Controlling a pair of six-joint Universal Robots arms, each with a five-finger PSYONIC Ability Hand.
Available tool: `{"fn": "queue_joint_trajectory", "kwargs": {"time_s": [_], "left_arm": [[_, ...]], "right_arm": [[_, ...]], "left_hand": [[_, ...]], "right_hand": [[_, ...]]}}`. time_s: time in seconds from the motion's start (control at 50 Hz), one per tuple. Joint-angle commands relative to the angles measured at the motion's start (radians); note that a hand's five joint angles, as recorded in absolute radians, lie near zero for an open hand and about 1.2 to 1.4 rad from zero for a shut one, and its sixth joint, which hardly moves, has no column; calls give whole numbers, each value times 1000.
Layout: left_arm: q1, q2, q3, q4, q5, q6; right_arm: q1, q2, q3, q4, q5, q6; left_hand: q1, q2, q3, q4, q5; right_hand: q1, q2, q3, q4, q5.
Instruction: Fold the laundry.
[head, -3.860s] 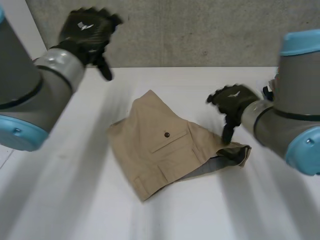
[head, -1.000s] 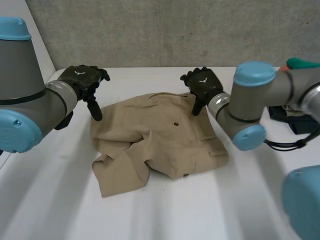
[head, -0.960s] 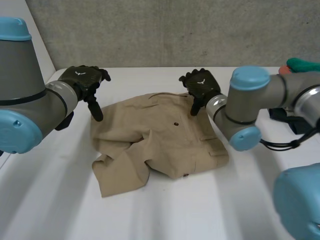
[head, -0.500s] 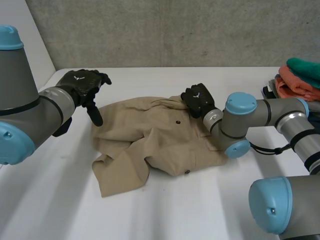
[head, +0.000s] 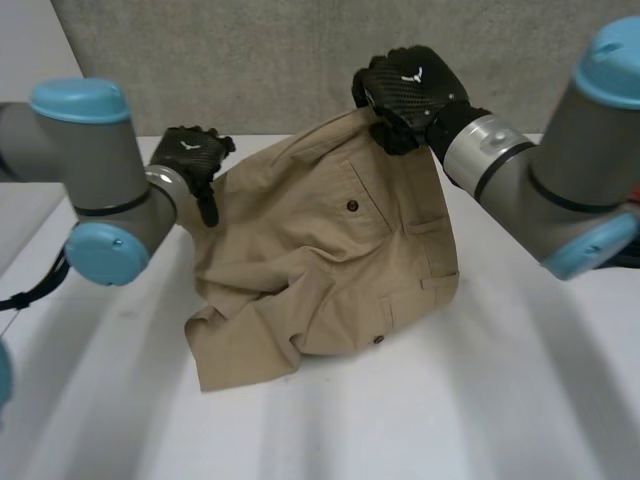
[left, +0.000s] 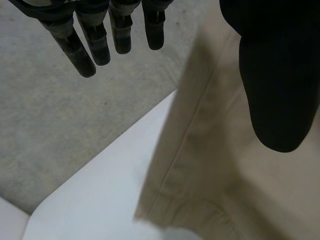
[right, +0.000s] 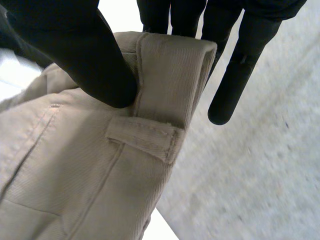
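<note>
Your right robot hand (head: 410, 85) has risen off the table (head: 470, 400) in the last half second. It is clamped on the waistband (right: 170, 75) of the tan shorts (head: 320, 270), thumb against fingers just above a belt loop (right: 142, 137). The shorts now hang below it, and their lower part is bunched on the table. Your left robot hand (head: 190, 160) hangs at the far side edge, fingers straight and apart, gripping nothing. I judge this a lift to shake the shorts flat before folding. Each robot hand's back carries a white emblem, but no writing is readable.
</note>
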Motion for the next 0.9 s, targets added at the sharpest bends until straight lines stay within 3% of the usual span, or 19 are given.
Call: {"fn": "queue_joint_trajectory", "kwargs": {"time_s": [0.02,0.06,0.08,0.12,0.18,0.22,0.28,0.36,0.44,0.5,0.58,0.74,0.78,0.9], "left_arm": [[-40,-167,165,-9,2,68],[-38,-188,191,-4,-18,85],[-28,-203,219,8,-55,101],[-21,-209,243,24,-87,108],[-14,-195,298,79,-132,114],[-11,-160,341,145,-121,108],[-9,-71,403,278,-86,82],[-15,31,430,425,-73,21],[-24,123,415,470,-73,-31],[-26,165,378,464,-73,-54],[-26,213,268,450,-69,-67],[-24,274,-111,453,-56,-51],[-26,274,-223,447,-43,-22],[-61,305,-508,404,-38,76]], "right_arm": [[-1,-217,171,-21,-56,100],[-7,-228,182,-28,-54,112],[-16,-225,183,-32,-53,115],[-36,-209,177,-38,-45,115],[-67,-118,118,-55,-7,97],[-70,-37,23,-69,62,52],[-72,105,-230,-110,233,-23],[-66,239,-520,-172,349,-46],[-53,313,-717,-212,384,-21],[-38,321,-746,-218,383,-11],[-18,292,-667,-215,351,-4],[-40,123,-161,-271,306,-21],[-59,75,49,-319,266,-24],[-89,58,341,-327,134,-56]], "left_hand": [[15,22,17,24,-2],[300,307,302,309,282],[760,767,763,770,743],[1180,1187,1182,1189,1162],[1182,1189,1184,1191,1164],[1182,1189,1184,1191,1164],[1182,1189,1184,1191,1164],[1182,1189,1184,1191,1164],[1182,1189,1184,1191,1164],[1182,1189,1184,1191,1164],[1182,1189,1184,1191,1164],[1182,1189,1184,1191,1164],[1182,1189,1184,1191,1164],[1182,1189,1184,1191,1164]], "right_hand": [[293,216,207,205,218],[293,216,207,205,218],[293,216,207,205,218],[293,216,207,205,218],[293,216,207,205,218],[293,216,207,205,218],[293,216,207,205,218],[293,216,207,205,218],[293,216,207,205,218],[293,216,207,205,218],[293,216,207,205,218],[293,216,207,205,218],[293,216,207,205,218],[293,216,207,205,218]]}}
